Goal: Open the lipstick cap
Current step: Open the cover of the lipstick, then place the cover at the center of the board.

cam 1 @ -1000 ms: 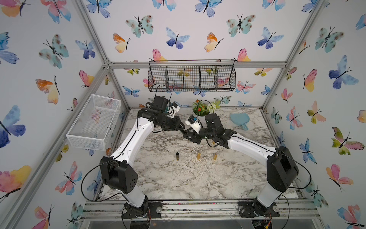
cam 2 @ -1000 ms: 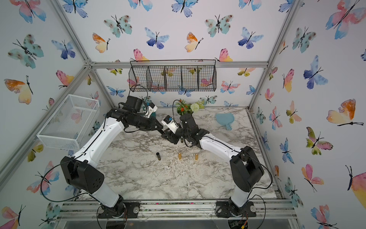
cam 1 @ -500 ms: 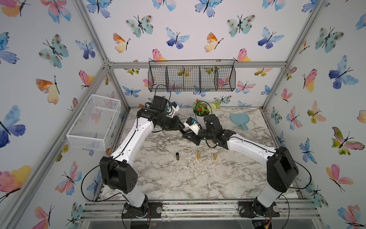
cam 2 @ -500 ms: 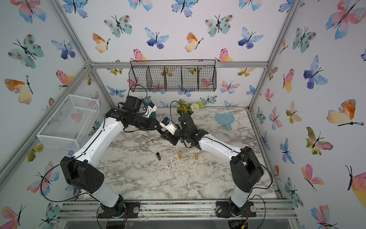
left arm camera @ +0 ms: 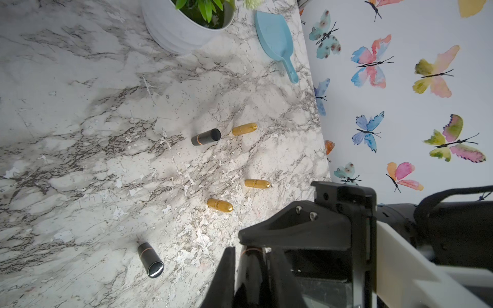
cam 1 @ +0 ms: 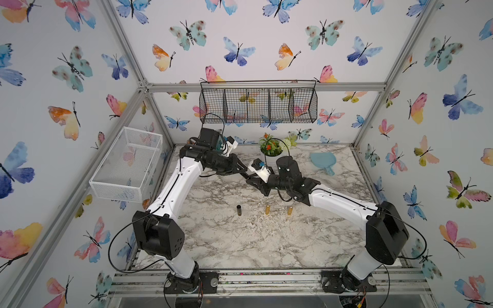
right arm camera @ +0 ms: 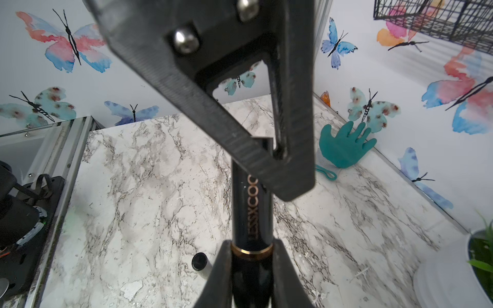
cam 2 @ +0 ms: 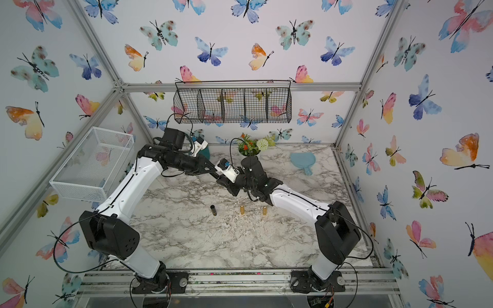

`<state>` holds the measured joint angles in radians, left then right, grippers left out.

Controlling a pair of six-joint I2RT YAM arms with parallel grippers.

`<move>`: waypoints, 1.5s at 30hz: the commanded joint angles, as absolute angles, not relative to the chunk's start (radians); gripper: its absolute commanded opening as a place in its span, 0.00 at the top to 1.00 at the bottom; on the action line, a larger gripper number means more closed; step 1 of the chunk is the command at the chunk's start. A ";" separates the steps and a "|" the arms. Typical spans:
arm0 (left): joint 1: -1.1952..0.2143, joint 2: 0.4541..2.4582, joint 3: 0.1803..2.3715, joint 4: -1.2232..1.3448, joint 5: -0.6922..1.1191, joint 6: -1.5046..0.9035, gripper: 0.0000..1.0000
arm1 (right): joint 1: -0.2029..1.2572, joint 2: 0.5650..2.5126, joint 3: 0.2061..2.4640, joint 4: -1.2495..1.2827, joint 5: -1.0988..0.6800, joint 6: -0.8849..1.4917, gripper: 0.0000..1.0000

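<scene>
Now the right jaws have clamped the lipstick (right arm camera: 252, 213).

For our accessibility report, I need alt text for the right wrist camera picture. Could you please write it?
A black lipstick with a gold ring is gripped at one end by the right hand and at the other by the left hand, above a marble table. A teal glove lies on the table near the wall.

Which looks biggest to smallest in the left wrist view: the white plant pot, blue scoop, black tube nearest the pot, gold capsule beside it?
1. white plant pot, though partly cropped
2. blue scoop
3. black tube
4. gold capsule, only slightly smaller than the tube
</scene>
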<state>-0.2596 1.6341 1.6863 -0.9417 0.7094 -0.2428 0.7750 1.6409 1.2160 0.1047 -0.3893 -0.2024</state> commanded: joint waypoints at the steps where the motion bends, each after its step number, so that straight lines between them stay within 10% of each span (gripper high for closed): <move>1: -0.146 1.577 1.690 -0.910 0.586 -0.241 1.00 | 0.744 1.589 1.162 -0.033 -0.275 -0.210 0.98; 12: -0.088 1.577 1.686 -0.862 0.615 -0.276 1.00 | 0.744 1.550 1.132 -0.038 -0.245 -0.205 0.98; 24: -0.152 1.620 1.442 -0.583 0.147 -0.340 1.00 | 0.744 1.473 1.167 -0.014 -0.261 -0.192 0.98; 45: -0.288 1.853 1.292 -0.404 -0.068 -0.328 1.00 | 0.744 1.424 1.089 0.037 -0.233 -0.166 0.96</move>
